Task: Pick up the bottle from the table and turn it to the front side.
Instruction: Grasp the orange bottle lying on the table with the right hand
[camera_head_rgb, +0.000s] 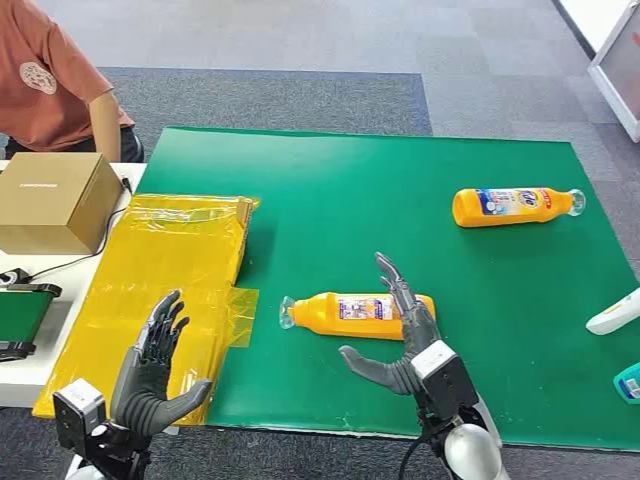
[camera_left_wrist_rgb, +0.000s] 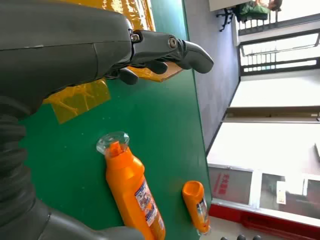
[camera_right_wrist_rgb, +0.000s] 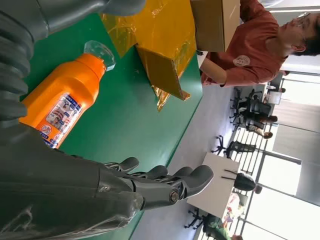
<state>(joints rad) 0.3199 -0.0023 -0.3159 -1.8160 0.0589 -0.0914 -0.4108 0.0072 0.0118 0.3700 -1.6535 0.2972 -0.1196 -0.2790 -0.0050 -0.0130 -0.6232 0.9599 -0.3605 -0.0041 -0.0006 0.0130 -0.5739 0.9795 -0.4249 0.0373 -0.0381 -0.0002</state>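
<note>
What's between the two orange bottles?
Nothing: just bare green mat between the near bottle and the far bottle, seen in the head view.

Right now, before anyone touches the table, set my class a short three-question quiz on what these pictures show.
1. True or false: the right hand already grips the near orange bottle.
2. Which way does the near orange bottle's clear cap point? A) towards the yellow plastic sheet B) towards the far orange bottle C) straight up
3. Fill the gap: both bottles lie on their sides on the ______ mat.

Key
1. False: the hand is open beside the bottle's base end, fingers spread; no grip shows.
2. A.
3. Green.
</note>
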